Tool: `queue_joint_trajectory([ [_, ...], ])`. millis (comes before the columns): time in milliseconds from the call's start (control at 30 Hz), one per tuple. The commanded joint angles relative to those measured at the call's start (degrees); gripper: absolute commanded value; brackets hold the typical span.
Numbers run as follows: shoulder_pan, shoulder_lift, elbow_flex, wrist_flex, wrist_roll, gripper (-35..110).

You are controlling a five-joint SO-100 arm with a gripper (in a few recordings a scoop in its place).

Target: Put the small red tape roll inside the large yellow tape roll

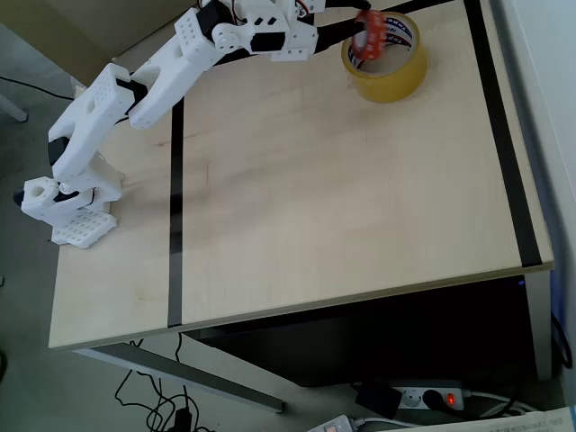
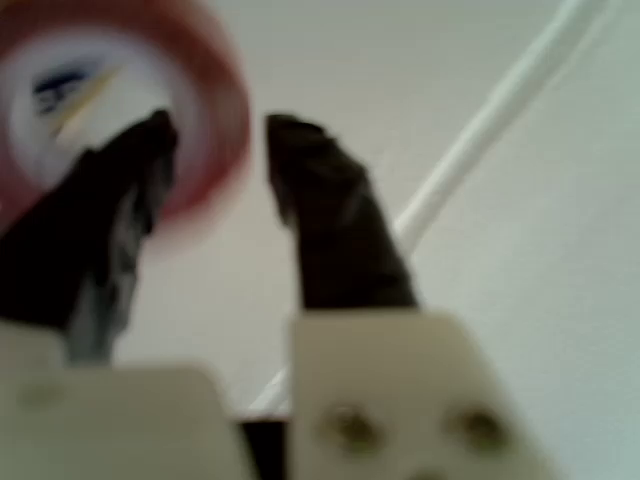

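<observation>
Pincer [image 1: 364, 34] grips the small red tape roll [image 1: 369, 38], one dark finger thru the roll's hole and the other outside its red wall, per wrist view. There the fingers [image 2: 330, 220] are blurred but the red ring [image 2: 210, 110] clearly sits between them, pale core w/ a blue mark visible inside. Roll is held off the surface, tilted on edge, not flat.

Overhead view: white arm [image 1: 171, 72] reaches from its base [image 1: 76, 202] at the left edge across to the top of frame. Red roll hangs over the left rim of the large yellow tape roll [image 1: 387, 76], overlapping its opening; can't tell if it touches the rim. Yellow roll lies flat on the pale wood surface [image 1: 342, 207] near the top right corner, white inner core w/ lettering partly showing beyond the red roll.

Black tape lines cross the surface: one [image 1: 175, 198] runs top to bottom on the left, one [image 1: 504, 144] down the right side. A power strip [image 1: 432, 396] w/ a lit red switch and some cables lie on the floor below the front edge. Wrist view also shows a white cable [image 2: 490, 120] running diagonally behind the fingers, out of focus.
</observation>
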Motion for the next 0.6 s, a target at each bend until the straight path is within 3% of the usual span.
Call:
queue_joint_trajectory([
  [0,-0.70,3.96,-7.65,4.57,0.18,13],
  [200,-0.53,7.03,-10.28,13.62,0.18,18],
  [333,2.20,10.55,-11.16,18.46,0.18,0],
  [567,11.95,20.30,-17.14,37.71,8.09,0],
])
